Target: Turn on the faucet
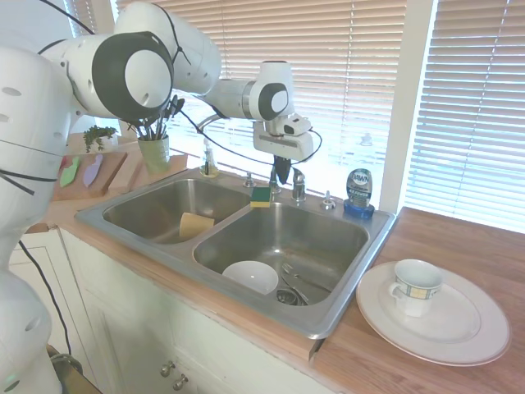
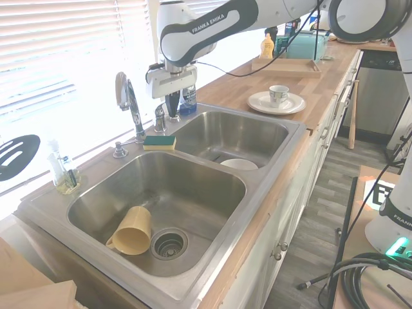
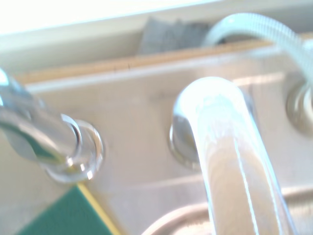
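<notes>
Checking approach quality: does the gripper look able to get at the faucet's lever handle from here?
Probably yes. The gripper hangs just above the lever handle, with nothing between them; the spout and sponge sit off to one side.

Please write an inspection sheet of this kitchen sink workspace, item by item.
Surface: steel double sink set in a wooden counter.
Job's things: faucet on the back ledge, with its lever handle beside it; no water seen running.
Clutter: green-yellow sponge on the ledge; yellow cup lying in one basin; white bowl in the other; dish soap bottle; mug on a white plate.
Grippers: gripper points down, close by the lever handle; cannot tell whether it touches.
Cables: black cable hangs along the arm.
Surroundings: window blinds; white cabinets below.
</notes>
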Controlling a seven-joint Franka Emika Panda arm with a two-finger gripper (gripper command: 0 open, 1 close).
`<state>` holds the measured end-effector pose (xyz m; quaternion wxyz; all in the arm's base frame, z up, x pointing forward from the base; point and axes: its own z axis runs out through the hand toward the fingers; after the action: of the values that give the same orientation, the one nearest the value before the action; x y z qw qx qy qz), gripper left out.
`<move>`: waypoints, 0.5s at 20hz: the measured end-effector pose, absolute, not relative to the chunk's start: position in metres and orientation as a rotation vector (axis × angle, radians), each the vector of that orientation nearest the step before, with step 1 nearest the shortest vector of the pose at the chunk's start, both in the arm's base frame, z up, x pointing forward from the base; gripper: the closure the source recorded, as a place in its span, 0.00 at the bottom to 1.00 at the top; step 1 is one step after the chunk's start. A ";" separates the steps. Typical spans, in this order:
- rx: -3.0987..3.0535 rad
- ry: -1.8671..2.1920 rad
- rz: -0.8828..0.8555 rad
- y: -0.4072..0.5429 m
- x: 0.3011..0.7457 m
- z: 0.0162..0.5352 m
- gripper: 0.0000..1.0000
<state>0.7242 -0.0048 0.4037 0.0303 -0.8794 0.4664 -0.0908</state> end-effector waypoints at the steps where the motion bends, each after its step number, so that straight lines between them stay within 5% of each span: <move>1: -2.699 1.431 -0.310 -0.005 0.726 0.407 1.00; 10: -2.615 1.393 -0.499 -0.002 0.734 0.435 1.00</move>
<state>0.7344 -0.0021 0.4349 0.0686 -0.8682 0.4626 -0.1658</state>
